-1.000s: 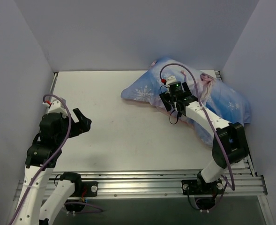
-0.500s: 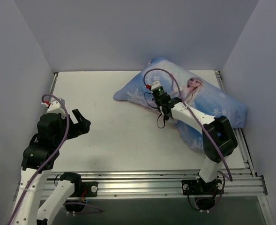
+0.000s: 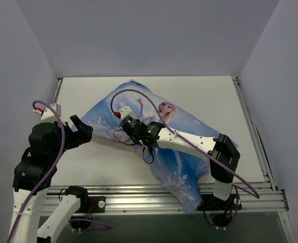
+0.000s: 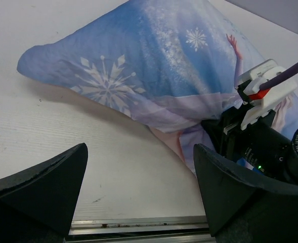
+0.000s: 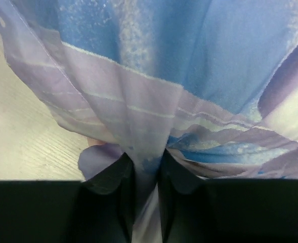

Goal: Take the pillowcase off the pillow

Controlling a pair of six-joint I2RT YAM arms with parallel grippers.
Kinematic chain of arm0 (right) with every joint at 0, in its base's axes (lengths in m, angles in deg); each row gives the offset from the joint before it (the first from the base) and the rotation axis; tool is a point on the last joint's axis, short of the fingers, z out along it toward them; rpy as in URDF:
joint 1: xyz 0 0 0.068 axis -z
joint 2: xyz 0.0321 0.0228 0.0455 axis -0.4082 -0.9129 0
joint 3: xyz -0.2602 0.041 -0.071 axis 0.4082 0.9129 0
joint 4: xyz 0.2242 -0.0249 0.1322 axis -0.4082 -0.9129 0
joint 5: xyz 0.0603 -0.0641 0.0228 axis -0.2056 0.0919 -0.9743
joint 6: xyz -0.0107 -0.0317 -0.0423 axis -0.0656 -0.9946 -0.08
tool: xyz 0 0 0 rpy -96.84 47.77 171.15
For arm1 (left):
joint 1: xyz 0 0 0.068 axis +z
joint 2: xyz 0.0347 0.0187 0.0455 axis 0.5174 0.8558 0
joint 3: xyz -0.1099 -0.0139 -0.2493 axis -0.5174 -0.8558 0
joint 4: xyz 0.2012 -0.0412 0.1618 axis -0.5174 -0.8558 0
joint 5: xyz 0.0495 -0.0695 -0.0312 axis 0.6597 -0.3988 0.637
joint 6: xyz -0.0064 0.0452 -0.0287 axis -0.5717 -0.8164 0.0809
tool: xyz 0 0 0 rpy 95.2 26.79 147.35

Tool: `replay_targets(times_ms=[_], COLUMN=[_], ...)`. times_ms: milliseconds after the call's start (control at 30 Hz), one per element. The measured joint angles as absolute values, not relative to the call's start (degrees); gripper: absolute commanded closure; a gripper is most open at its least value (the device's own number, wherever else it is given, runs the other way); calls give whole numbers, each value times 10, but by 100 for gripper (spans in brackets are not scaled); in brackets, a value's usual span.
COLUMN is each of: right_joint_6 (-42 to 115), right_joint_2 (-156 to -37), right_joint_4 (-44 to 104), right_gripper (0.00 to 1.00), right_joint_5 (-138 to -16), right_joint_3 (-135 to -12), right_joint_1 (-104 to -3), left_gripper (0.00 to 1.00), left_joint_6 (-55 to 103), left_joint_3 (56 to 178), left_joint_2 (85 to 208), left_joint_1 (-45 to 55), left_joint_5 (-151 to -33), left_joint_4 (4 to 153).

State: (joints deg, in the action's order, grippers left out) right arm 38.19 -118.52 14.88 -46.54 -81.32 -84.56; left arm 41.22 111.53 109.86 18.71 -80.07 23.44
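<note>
Cover location: the pillowcase [image 3: 174,172], blue printed side up, lies diagonally across the table [image 3: 103,162]. One corner points towards 11 o'clock, and the long end runs to 5 o'clock, where it overhangs the rails [image 3: 138,195] at the near edge.
Filling: the pillow itself is not visible. It is judged to sit inside the cover, which looks plump.
Right arm: the right gripper [image 5: 146,167] has its fingers pressed together on a narrow gathered fold of the pale band of fabric, just off table centre towards 9 o'clock.
Left arm: the left gripper [image 4: 138,152] has its fingers spread wide and holds nothing. It is at 9 o'clock, just beside the cover's left corner and not touching it.
Risk, slip: the pinch holds only a thin fold, so a hard pull may draw it out of the fingers.
Risk, drag: nothing pins the pillow, so cover and filling may travel together rather than part.
Risk, fall: the overhanging 5 o'clock end may carry the bundle off the table.
Risk, snag: the purple cable [image 3: 138,91] arches over the fabric and may catch on it.
</note>
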Motion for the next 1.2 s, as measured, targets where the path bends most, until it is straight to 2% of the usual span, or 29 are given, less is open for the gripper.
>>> replay_targets(times_ms=[33, 100, 133, 233, 300, 467, 600, 667, 733, 767, 800, 867, 900, 1067, 1200], right_joint_6=[389, 394, 391, 376, 362, 321, 286, 266, 243, 234, 224, 212, 207, 199, 203], right_joint_2=[-1191, -1196, -1196, -1196, -1196, -1197, -1235, -1266, -1294, -1312, -1321, -1327, -1327, -1325, -1324], right_joint_4=[144, 134, 130, 123, 120, 117, 114, 115, 116, 118, 118, 117, 115, 55, -21], right_gripper=[62, 43, 28, 13, 8, 5, 4, 6, 28, 58, 73, 94, 100, 100, 100], right_joint_5=[-466, -464, -459, -437, -423, -379, -314, -281, -255, -245, -237, -225, -228, -354, -484], right_joint_3=[-820, -828, -830, -837, -838, -828, -824, -820, -817, -817, -817, -820, -826, -938, -1117], right_joint_1=[-849, -853, -858, -882, -908, -966, -971, -966, -961, -958, -957, -955, -954, -930, -896], left_gripper=[6, 6, 6, 6, 6, 6, 6, 6, 6, 6, 6, 6, 6, 6, 6], left_joint_6=[414, 421, 424, 431, 435, 437, 437, 437, 435, 434, 432, 425, 422, 406, 400], left_joint_3=[1122, 1137, 1147, 1181, 1203, 1236, 1237, 1237, 1237, 1238, 1239, 1243, 1247, 1278, 1316], left_joint_2=[1102, 1106, 1107, 1108, 1106, 1098, 1097, 1099, 1100, 1101, 1102, 1104, 1106, 1110, 1114], left_joint_1=[187, 187, 187, 187, 187, 187, 187, 187, 187, 187, 187, 187, 187, 187, 186], left_joint_5=[-799, -793, -790, -776, -764, -724, -705, -702, -699, -696, -693, -687, -684, -666, -663], left_joint_4=[232, 229, 226, 223, 223, 226, 230, 231, 232, 232, 232, 232, 232, 232, 233])
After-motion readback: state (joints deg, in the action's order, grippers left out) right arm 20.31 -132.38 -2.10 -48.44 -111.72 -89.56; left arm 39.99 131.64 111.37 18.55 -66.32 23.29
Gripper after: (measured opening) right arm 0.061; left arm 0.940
